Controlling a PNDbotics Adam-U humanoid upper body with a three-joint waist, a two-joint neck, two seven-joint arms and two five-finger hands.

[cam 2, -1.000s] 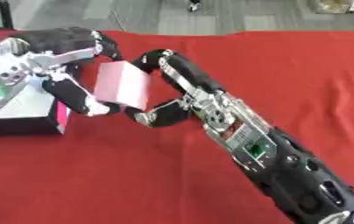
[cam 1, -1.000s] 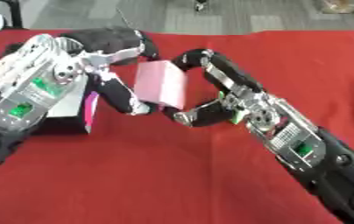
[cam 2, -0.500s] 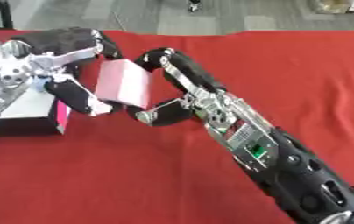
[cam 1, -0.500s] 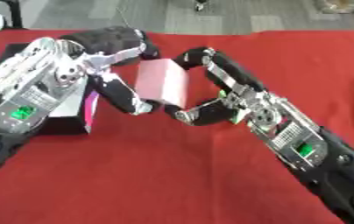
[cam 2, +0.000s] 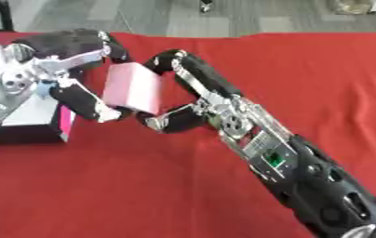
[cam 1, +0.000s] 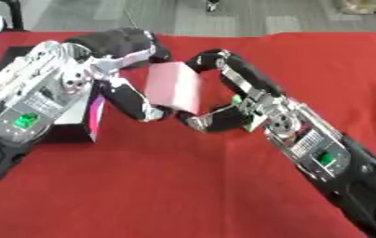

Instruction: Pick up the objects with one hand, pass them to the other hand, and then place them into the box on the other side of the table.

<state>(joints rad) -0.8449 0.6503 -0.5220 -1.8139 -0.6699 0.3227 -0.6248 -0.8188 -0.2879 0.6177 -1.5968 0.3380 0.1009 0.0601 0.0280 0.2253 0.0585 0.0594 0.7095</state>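
Pink block (cam 1: 173, 87) pinched by both left hand (cam 1: 122, 69) and right hand (cam 1: 228, 100), box (cam 1: 73, 122) half hidden

Box (cam 1: 77, 128) half hidden under left hand (cam 1: 102, 69); contents unseen.

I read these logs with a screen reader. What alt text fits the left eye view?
Both robot hands hold a pink block between them above a red table: left hand, right hand. A box sits at left.
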